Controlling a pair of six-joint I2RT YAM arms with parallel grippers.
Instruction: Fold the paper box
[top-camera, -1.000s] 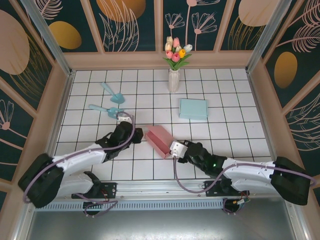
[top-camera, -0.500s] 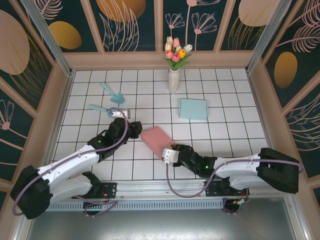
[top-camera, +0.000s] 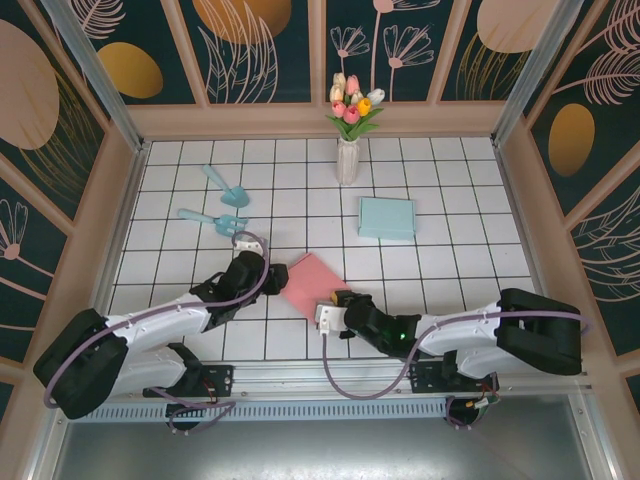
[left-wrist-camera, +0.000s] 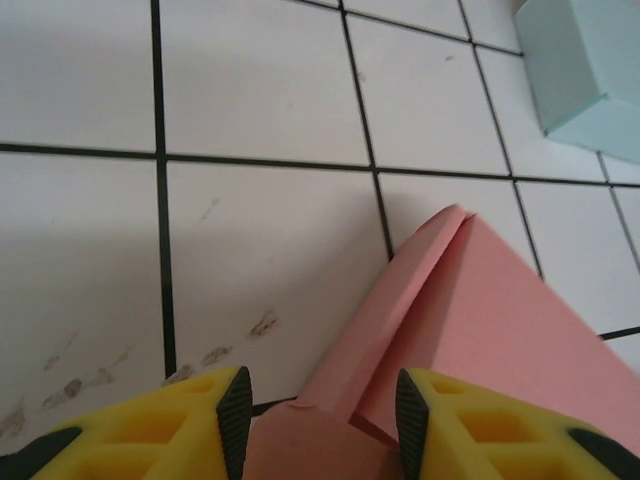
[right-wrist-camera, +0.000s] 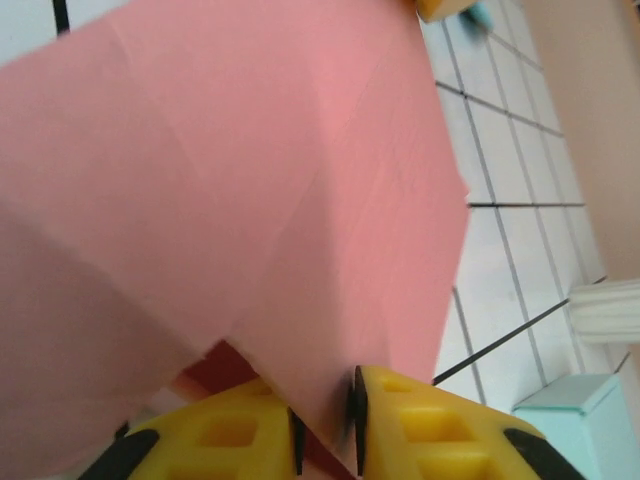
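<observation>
Vase (top-camera: 347, 160) at the back holds tulips (top-camera: 352, 105). Just nearer the arms and right of the vase sits a closed teal box (top-camera: 387, 217). The pink paper box (top-camera: 312, 282) lies further from the vase, toward the arms. Left gripper (left-wrist-camera: 320, 425) has its fingers spread, with the box's folded corner between them. Right gripper (right-wrist-camera: 325, 430) has its fingers nearly together with a box wall in the slit; clamped or not, can't tell.

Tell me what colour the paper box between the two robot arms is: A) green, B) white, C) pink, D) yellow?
C: the paper box is plainly pink, while the light blue box lies farther back.
</observation>
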